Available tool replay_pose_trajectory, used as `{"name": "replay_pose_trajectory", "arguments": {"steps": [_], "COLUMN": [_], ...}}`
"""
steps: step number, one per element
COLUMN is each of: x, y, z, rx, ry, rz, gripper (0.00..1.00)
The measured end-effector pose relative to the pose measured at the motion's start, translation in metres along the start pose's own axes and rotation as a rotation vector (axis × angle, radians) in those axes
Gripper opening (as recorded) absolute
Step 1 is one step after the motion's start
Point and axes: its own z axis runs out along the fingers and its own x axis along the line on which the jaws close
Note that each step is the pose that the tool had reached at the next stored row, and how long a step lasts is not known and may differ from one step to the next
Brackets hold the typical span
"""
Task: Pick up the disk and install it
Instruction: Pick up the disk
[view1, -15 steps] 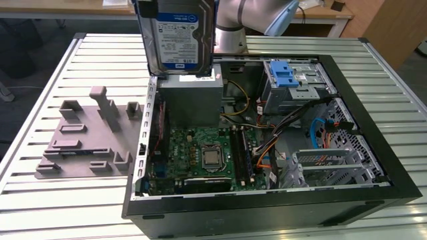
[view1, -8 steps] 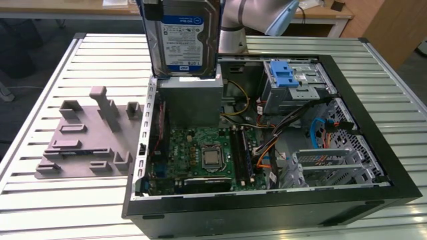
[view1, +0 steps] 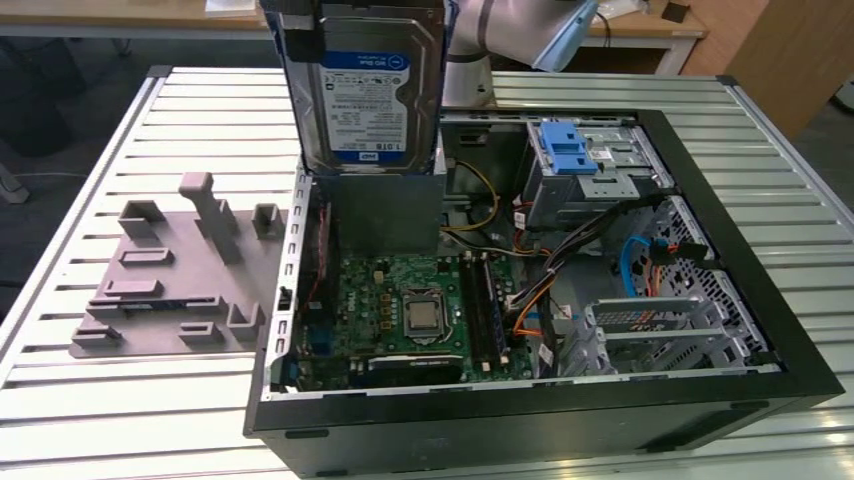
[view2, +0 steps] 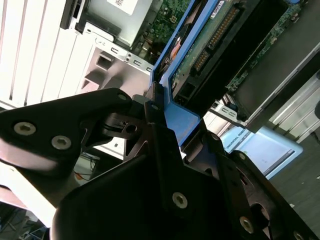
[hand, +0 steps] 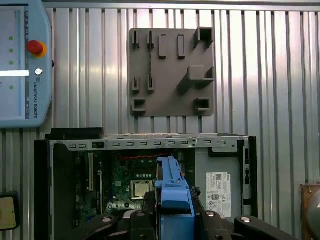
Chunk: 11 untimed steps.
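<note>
The gripper is clasping the disk by its blue bracket and holding it on end above the open computer case: the pick-up is looking complete, while the installing is waiting, the disk hanging well apart from the drive cage inside the case.

The arm is a smooth silver-grey tube, seen at about one o'clock in the exterior view. A pale blue joint cap sits just beside it toward three o'clock. The end effector is matte black in both wrist views. It is built of broad, flat linkage plates with rounded corners, stacked in layers. Small round-headed silver screws are set near the plate ends, singly and in pairs.
</note>
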Motion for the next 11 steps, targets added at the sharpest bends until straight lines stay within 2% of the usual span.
{"name": "replay_pose_trajectory", "arguments": {"steps": [3, 11], "x": [0.0022, 0.0017], "y": [-0.0038, -0.0286], "z": [0.0005, 0.0008], "rx": [0.0001, 0.0000], "ry": [-0.0002, 0.0000], "rz": [0.000, 0.000], "gripper": [0.36, 0.36]}}
